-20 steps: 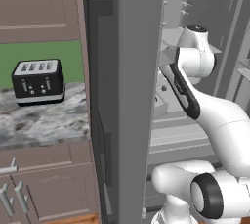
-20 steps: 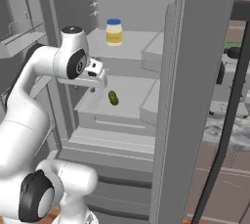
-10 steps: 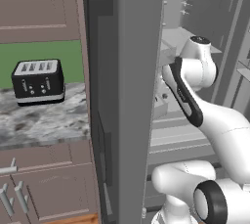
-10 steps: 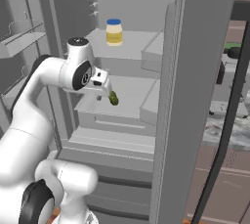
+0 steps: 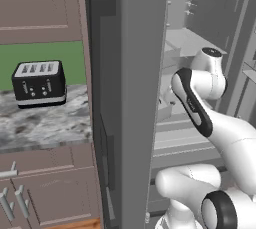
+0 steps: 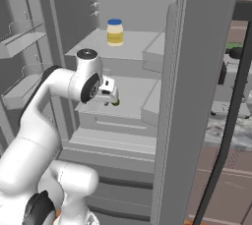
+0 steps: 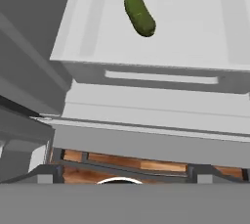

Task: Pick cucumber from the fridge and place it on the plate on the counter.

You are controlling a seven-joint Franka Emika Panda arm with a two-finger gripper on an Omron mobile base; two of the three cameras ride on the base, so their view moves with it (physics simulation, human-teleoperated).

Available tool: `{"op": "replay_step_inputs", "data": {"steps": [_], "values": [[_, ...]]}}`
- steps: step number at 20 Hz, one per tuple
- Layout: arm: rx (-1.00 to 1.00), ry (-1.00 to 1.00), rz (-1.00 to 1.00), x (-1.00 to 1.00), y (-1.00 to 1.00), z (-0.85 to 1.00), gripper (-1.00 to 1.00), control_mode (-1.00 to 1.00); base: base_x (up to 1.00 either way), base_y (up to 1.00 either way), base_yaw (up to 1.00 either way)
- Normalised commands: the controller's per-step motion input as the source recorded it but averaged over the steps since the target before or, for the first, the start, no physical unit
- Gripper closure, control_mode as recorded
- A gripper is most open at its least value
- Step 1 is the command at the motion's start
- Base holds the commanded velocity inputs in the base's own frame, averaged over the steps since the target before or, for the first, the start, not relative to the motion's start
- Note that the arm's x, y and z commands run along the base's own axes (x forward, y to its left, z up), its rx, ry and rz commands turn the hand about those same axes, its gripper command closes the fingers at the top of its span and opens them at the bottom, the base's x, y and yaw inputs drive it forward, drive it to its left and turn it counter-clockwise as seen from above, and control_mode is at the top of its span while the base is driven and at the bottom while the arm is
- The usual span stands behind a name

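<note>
Okay, I've got the claw (image 6: pixel 112 98) at centre-left of the right base frame, inside the tall grey steel-look fridge (image 6: pixel 197 71). Short dark green bumpy cucumber (image 7: pixel 139 12) lies on the light grey middle shelf (image 7: pixel 195 32), top centre of the hand frame, long axis slightly diagonal. The claw's open. Yellow blue-lidded jar (image 6: pixel 115 32) stands on the shelf above.

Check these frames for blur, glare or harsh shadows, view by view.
Left base view: flat, even light, toaster sharp, no glare. Right base view: soft shading inside the fridge, jar crisp. Hand view: cucumber slightly soft-edged, no visible shadow beneath it.
</note>
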Motion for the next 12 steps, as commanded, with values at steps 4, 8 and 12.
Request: {"op": "replay_step_inputs", "data": {"steps": [4, 8, 12], "values": [[0.04, -0.09, 0.06, 0.35, -0.01, -0.22, -1.0, -1.0, 0.0, 0.0, 0.0], [0.06, -0.09, 0.04, 0.47, 0.0, -0.24, -1.0, -1.0, 0.0, 0.0, 0.0], [0.03, -0.05, 0.03, 0.48, 0.0, -0.22, -1.0, -1.0, 0.0, 0.0, 0.0]]}}
